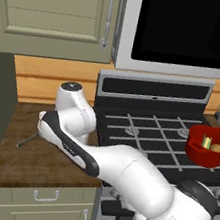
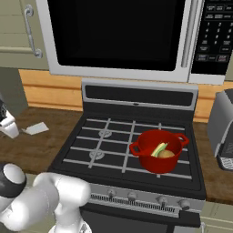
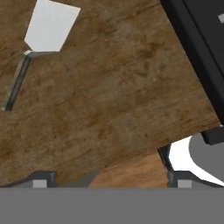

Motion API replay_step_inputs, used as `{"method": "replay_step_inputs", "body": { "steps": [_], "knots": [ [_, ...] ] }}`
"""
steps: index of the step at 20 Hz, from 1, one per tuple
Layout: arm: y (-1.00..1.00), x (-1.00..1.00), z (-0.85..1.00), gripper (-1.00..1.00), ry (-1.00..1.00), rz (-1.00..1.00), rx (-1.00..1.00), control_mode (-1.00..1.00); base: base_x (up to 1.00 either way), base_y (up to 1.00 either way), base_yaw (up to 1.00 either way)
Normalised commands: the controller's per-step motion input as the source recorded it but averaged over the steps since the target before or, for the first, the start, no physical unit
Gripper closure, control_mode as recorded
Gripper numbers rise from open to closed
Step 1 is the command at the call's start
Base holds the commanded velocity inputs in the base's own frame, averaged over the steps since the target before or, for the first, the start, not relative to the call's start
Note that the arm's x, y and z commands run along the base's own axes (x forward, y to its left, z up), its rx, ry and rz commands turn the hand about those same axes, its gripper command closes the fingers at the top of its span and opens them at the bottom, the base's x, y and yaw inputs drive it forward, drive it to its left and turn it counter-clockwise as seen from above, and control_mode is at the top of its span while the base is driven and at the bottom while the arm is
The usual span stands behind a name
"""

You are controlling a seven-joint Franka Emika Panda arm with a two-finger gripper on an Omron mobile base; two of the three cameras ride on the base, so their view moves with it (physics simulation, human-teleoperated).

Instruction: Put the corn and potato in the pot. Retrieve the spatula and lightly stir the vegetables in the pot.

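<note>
Corn point(image 2: 159, 149) and potato point(image 2: 166, 154) lie side by side inside the red pot point(image 2: 148, 160), which sits on the stove point(image 2: 109, 141) grates, front right. Spatula point(image 3: 46, 33) lies flat on the wooden tabletop point(image 3: 113, 96) left of the stove, untouched. End effector point(image 3: 111, 179) hovers above the tabletop near it, fingers spread, grasping nothing.

Bare brown wooden counter point(image 3: 113, 100) lies all around the flat pale grey spatula point(image 3: 50, 27); the black stove's edge point(image 3: 197, 57) walls my right side.
</note>
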Motion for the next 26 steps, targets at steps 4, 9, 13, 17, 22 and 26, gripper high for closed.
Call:
{"method": "replay_step_inputs", "body": {
  "steps": [4,9,13,17,22,26],
  "knots": [
    [0.72,0.35,-0.13,-1.0,0.05,0.0,0.0,-1.0,0.0,0.0,0.0],
    [0.31,0.23,-0.21,-1.0,0.0,0.0,0.05,-1.0,0.0,0.0,0.0],
    [0.23,0.15,-0.26,-1.0,0.0,0.0,0.12,-1.0,0.0,0.0,0.0],
    [0.31,0.03,-0.32,-1.0,0.0,0.0,0.12,-1.0,0.0,0.0,0.0],
    [0.28,0.11,-0.08,-1.0,0.0,-0.01,0.01,-1.0,0.0,0.0,0.0],
    [0.24,0.12,0.0,-1.0,0.1,-0.02,-0.01,-1.0,0.0,0.0,0.0]
  ]
}}
